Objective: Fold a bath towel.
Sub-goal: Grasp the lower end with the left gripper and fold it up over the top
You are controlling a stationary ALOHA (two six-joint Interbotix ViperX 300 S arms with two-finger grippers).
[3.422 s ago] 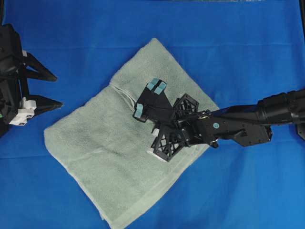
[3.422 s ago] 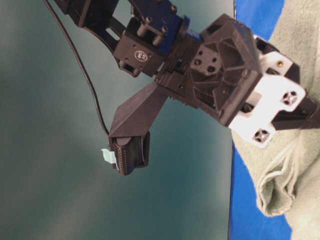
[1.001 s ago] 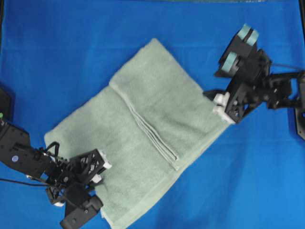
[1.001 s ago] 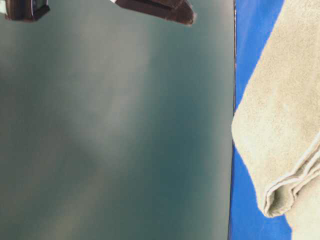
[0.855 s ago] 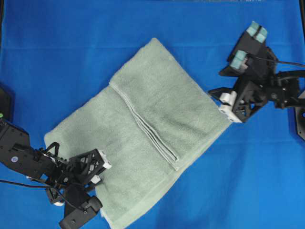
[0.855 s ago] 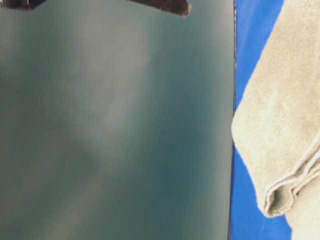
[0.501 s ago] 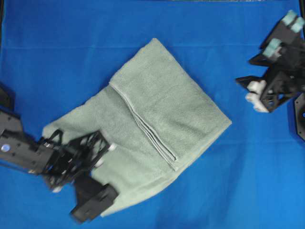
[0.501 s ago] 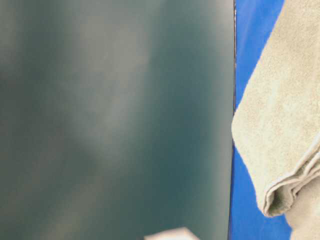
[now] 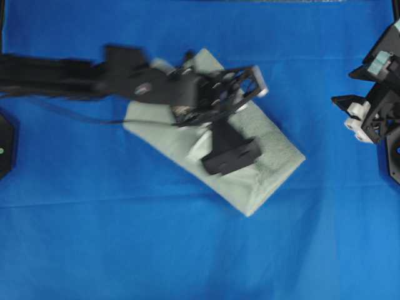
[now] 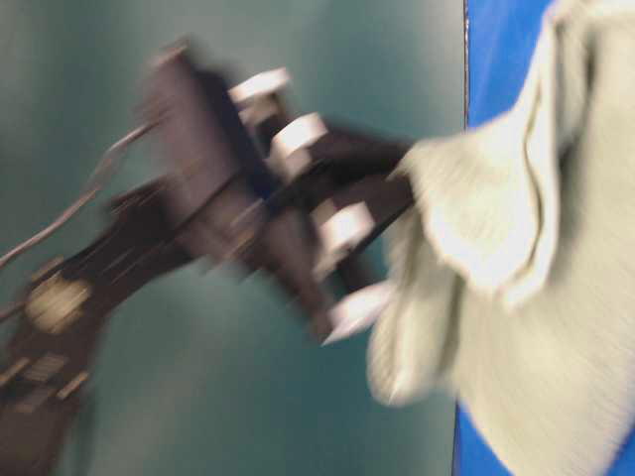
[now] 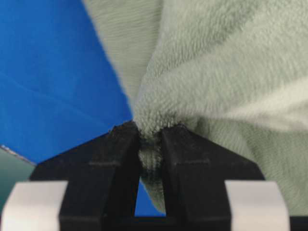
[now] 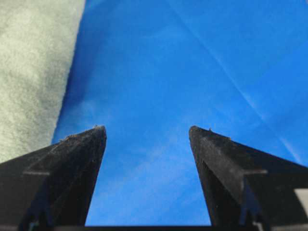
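Closest to the left wrist camera, the left gripper (image 11: 151, 138) has its two black fingers pinched together on a bunched fold of the large pale sage-green terry-cloth bath towel (image 11: 216, 72). The fuzzy pile wrinkles where the fingers squeeze it, and the cloth fans out upward from the pinch in soft creases. To the left of the fold lies the bright blue cloth table cover (image 11: 53, 82).

In the right wrist view, the right gripper (image 12: 147, 132) stands with its dark pointed fingers wide apart and nothing between them, over bare blue cover. A patch of the towel shows only at the upper left of that view, apart from the fingers.

From overhead, the towel (image 9: 275, 159) lies folded into a compact slanted shape on the blue cover, a little above and to the right of the middle. The left arm reaches in from the left edge, blurred, with its gripper (image 9: 230, 156) over the towel. The right gripper (image 9: 365, 94) sits at the far right edge, well apart from the towel.

At table level, the towel (image 10: 516, 327) hangs lifted in loose drapes with a lighter hemmed edge showing, beside the blurred left gripper (image 10: 372, 253).

No writing or label can be read anywhere.
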